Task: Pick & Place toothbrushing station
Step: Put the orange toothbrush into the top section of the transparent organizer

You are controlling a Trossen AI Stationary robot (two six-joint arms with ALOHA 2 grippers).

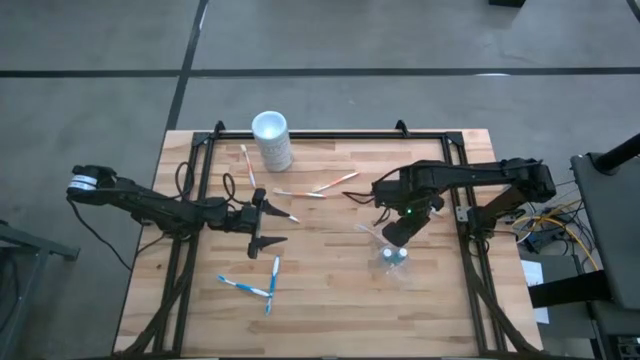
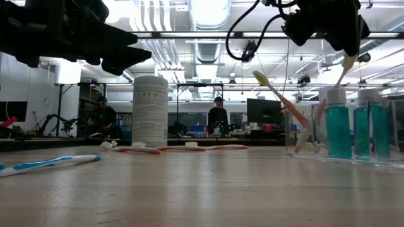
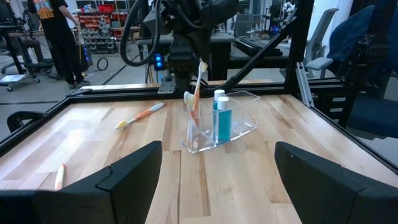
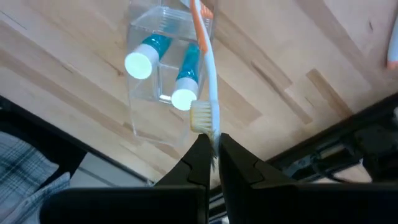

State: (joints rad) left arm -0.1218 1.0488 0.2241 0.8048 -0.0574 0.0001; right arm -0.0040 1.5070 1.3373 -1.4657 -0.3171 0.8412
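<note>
The right gripper (image 4: 211, 146), right of centre in the high view, pinches a light, stiff orange-and-white toothbrush (image 4: 208, 68) by its bristle end over the clear holder (image 1: 392, 256); the left gripper (image 1: 262, 222) stands wide.

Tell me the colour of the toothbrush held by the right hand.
Orange and white. The toothbrush in the right hand shows best in the right wrist view.

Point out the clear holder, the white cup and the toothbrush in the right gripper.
clear holder (image 3: 239, 121): left wrist view, its see-through side wall.
white cup (image 1: 271, 139): high view, its side.
orange-and-white toothbrush (image 4: 208, 74): right wrist view, mid-handle above the right gripper (image 4: 213, 149).
</note>
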